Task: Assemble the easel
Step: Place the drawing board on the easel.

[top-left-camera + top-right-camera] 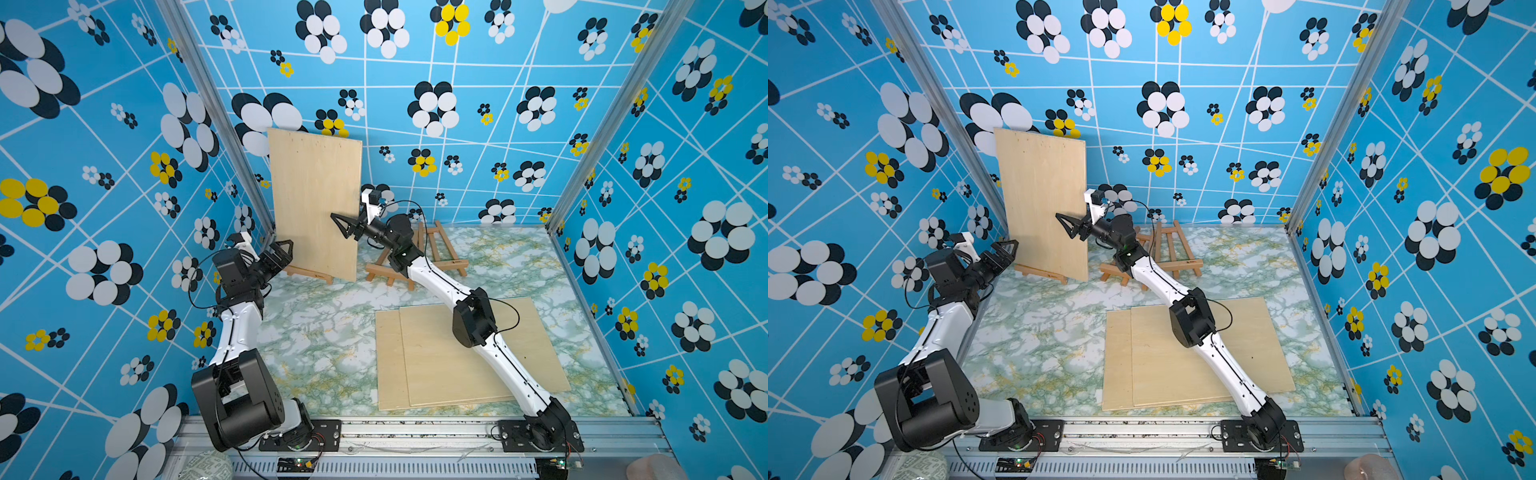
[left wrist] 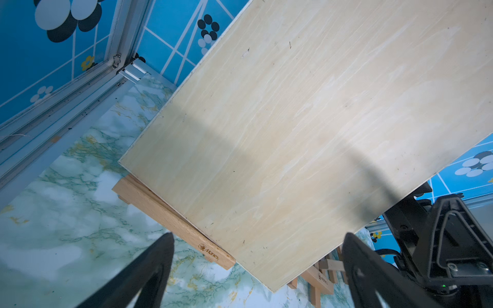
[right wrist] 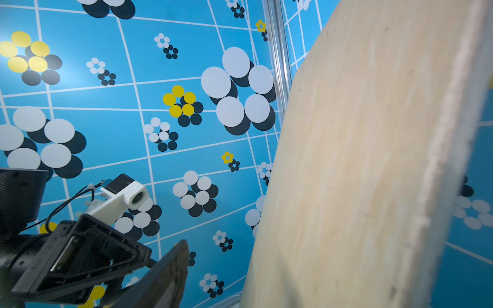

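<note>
**A:** Where do we have the easel?

**B:** Taking the back wall as twelve on the table (image 1: 324, 340), our easel (image 1: 309, 274) stands at about eleven, near the back-left corner. Only its ledge shows. The upright board (image 1: 316, 203) rests on the ledge, leans back toward the wall and hides everything else.

**A:** And our left gripper?

**B:** Our left gripper (image 2: 258, 236) hangs low at the board's nine o'clock edge, near the ledge. Its jaws are spread wide with nothing between them. In the left wrist view the board and ledge lie ahead of the fingers, not touching them.

**A:** And the right?

**B:** Our right gripper (image 1: 345, 227) sits at the board's three o'clock edge, in its lower half. In the right wrist view one finger (image 3: 173, 266) stands clear of the board's face, with blue wall showing between them. The other finger we cannot see. So the jaws are parted and we are not clamping the board.

**A:** What else do we have?

**B:** Spare easel frames (image 1: 440, 249) lie at twelve to one, partly behind our right arm, and we cannot count them. At five o'clock lie two flat boards (image 1: 436, 365), stacked, the upper one shifted toward three.
</note>
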### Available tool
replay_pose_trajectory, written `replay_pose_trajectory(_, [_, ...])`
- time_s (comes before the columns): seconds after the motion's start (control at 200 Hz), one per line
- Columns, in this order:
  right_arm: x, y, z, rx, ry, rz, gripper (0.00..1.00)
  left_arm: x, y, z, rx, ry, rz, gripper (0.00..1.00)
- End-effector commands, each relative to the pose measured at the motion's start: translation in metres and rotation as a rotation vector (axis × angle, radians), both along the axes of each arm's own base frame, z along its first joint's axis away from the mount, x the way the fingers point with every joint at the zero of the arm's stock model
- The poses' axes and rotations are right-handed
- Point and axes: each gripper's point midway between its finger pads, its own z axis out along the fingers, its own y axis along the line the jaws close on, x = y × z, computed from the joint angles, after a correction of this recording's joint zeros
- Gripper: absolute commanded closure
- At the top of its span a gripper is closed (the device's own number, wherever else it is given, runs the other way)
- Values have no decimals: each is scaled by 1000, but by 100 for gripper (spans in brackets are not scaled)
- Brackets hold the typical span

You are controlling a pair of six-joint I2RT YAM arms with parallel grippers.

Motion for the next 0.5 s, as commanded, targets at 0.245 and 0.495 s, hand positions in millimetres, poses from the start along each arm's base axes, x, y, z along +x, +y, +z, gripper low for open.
replay_pose_trajectory(0.245, [-14, 9, 12, -6, -47, 10, 10, 2, 1, -12, -19, 2, -10, 0])
replay_pose_trajectory(0.495, [-12, 7, 5, -34, -25, 7, 7, 0, 0, -22, -42, 18, -5, 0])
